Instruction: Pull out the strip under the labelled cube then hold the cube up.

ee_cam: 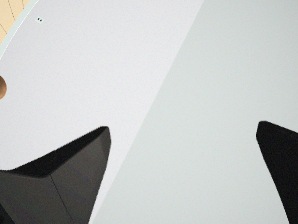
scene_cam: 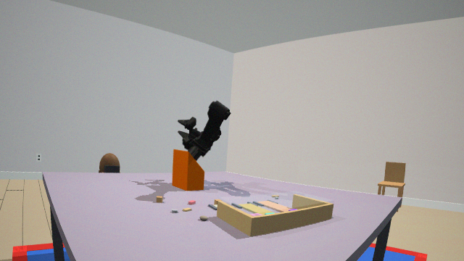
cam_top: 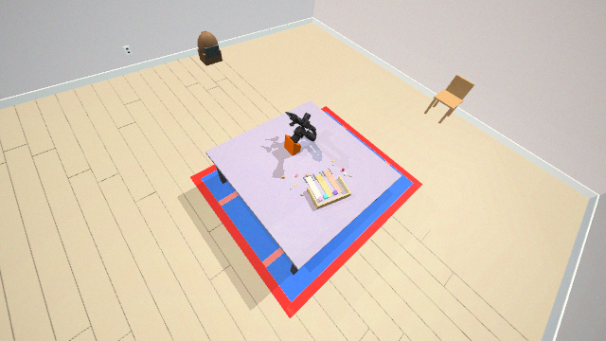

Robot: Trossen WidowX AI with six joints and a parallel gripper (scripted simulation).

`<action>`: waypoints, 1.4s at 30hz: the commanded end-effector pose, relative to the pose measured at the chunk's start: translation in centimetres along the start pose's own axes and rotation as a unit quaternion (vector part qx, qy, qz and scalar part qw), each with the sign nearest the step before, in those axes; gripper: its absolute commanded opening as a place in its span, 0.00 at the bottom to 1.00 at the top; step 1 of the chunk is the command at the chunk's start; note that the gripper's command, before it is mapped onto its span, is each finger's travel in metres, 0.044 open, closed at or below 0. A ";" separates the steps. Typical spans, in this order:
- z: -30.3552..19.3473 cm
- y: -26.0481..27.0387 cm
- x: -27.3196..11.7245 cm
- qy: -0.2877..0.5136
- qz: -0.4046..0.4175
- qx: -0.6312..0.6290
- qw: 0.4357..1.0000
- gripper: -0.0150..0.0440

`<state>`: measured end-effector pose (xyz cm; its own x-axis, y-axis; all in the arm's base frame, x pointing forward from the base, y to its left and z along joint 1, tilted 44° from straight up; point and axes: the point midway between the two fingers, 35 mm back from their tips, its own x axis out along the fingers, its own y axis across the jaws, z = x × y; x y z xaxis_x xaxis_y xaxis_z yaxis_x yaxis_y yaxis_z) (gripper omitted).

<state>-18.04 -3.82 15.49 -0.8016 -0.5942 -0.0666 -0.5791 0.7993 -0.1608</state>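
A wooden tray (cam_top: 333, 201) (scene_cam: 290, 220) on the table holds a cream strip (cam_top: 312, 188), a yellow strip (cam_top: 324, 184) (scene_cam: 256, 208) and a peach strip (cam_top: 334, 181) (scene_cam: 274, 206) side by side, with grey pieces at their back ends. Near the front wall are a pink object (cam_top: 320, 198) (scene_cam: 255, 214), a teal object (cam_top: 326, 196) (scene_cam: 270, 213) and a purple object (cam_top: 335, 192) (scene_cam: 293, 209). They are small; no label is readable, so I cannot tell the labelled cube. My gripper (scene_cam: 179, 127) (ee_cam: 186, 132) is open and empty, high above the table and far from the tray, facing the walls.
The orange base block (cam_top: 292, 145) (scene_cam: 186, 174) stands behind the tray. Small bits lie around the tray: a brown cube (cam_top: 283, 177) (scene_cam: 159, 199), a pink piece (cam_top: 296, 175) (scene_cam: 191, 202), a red piece (cam_top: 343, 170), a brown stone (cam_top: 302, 194) (scene_cam: 204, 218) and others.
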 end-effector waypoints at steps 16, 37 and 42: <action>-1.8 11.7 -9.6 -0.058 0.359 -0.173 0.915 0.93; 2.0 11.5 -33.4 -0.335 0.688 -0.202 0.611 0.93; 3.6 7.8 -37.9 -0.420 0.712 -0.190 0.530 0.93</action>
<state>3.90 24.97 13.70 -0.3598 0.8905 -0.2785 0.4601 0.4290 0.7773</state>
